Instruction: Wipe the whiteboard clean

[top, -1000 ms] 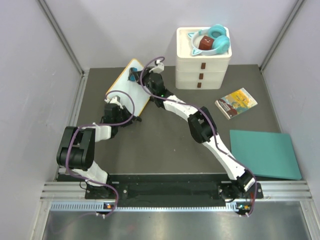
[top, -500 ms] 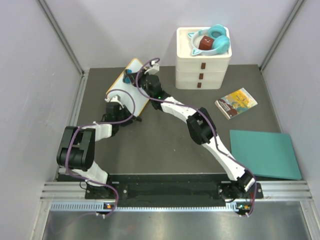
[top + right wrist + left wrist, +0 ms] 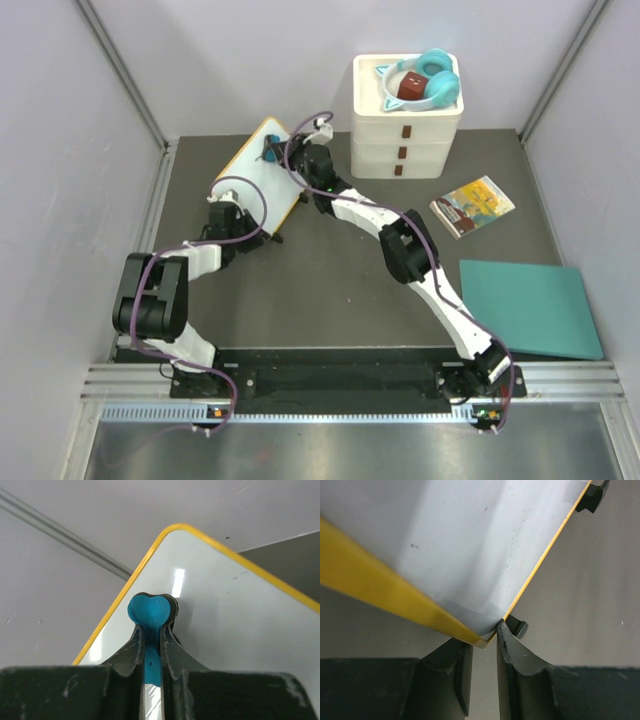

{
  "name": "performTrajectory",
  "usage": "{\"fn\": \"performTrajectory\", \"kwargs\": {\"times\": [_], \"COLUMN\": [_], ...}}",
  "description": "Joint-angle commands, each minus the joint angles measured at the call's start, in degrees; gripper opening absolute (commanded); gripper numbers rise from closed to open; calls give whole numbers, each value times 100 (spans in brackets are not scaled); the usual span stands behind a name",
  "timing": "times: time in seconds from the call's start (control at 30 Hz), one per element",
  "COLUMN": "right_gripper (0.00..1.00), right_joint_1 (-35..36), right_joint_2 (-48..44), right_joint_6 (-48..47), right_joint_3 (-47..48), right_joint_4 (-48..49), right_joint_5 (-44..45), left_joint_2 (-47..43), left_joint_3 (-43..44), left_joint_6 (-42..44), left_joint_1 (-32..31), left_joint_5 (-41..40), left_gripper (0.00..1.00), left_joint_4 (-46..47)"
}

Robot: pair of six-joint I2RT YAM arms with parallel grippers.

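On the near right of the table (image 3: pixel 330 290) a flat teal sheet (image 3: pixel 530 305) is seen, well apart from the work, with a booklet (image 3: pixel 472 206) beyond it. Further in on the left, the left gripper (image 3: pixel 228 215) is clamped on the near corner of the whiteboard (image 3: pixel 258 172). In the left wrist view its fingers (image 3: pixel 512 652) are pinched onto the yellow-orange rim beside a small black foot (image 3: pixel 520 628). The whiteboard lies at the far left of the table, close to the back wall, and appears propped on its feet, though its slope cannot be judged with certainty. Only faint specks are seen on its face. It is judged to be light, thin and stiff, with a glossy surface that would slip under a pad, and on such small feet it could easily be pushed or tipped by wiping pressure. It is therefore best held at the rim or a corner, off the writing face, as is done here. At the far corner, the right gripper (image 3: pixel 151 630) is closed on a blue eraser (image 3: pixel 150 611), which is pressed to the board. Beyond, a white drawer unit (image 3: pixel 405 135) carries teal headphones (image 3: pixel 432 82).
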Motion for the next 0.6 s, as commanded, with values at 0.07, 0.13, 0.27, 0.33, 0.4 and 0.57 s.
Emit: {"fn": "performTrajectory", "kwargs": {"times": [0.07, 0.13, 0.27, 0.33, 0.4, 0.57], "right_gripper": [0, 0, 0, 0, 0, 0], "right_joint_1": [-232, -294, -294, -233, -180, 48], "right_joint_2": [-153, -64, -12, 15, 50, 234], "right_joint_6": [-150, -62, 61, 79, 44, -123], "right_joint_3": [493, 599, 590, 582, 616, 792], "right_joint_4": [-71, -80, -10, -9, -9, -106], "right_joint_5": [282, 334, 282, 291, 291, 317], "left_joint_2": [197, 188, 197, 206, 188, 144], "left_joint_3": [-312, -311, -285, -259, -285, -311], "left_joint_6": [331, 313, 331, 339, 339, 331], "left_joint_1": [281, 299, 299, 299, 299, 281], "left_joint_5": [-416, -372, -293, -258, -240, -213], "left_gripper": [0, 0, 0, 0, 0, 0], "left_joint_4": [-1575, -1636, -1681, -1733, -1716, -1690]}}
